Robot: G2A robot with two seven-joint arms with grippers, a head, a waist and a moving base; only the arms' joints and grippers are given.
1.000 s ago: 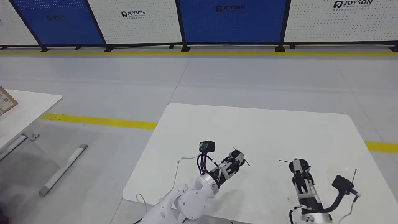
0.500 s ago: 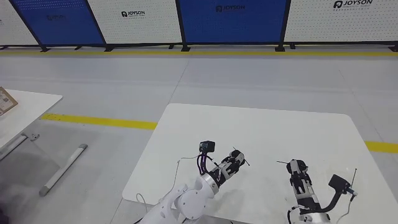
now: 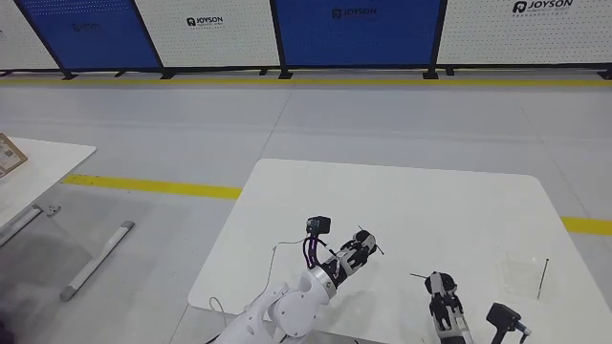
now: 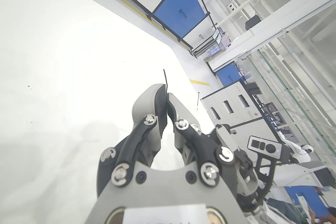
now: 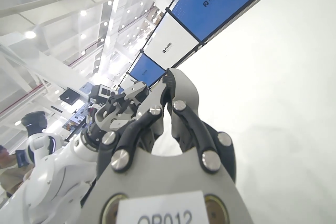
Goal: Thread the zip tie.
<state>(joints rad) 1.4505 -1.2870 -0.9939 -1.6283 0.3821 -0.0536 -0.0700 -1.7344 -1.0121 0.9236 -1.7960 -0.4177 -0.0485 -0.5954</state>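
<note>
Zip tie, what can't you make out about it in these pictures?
Left wrist view: the left gripper, shut, hides all of the zip tie but its tip.
Right wrist view: the right gripper, shut, covers whatever it pinches.
Top view: the thin black strip at the right gripper is too small to identify.

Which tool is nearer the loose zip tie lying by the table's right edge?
Right. The right tool is left of the loose tie, apart from it. The left tool is even farther left, past the right one.
</note>
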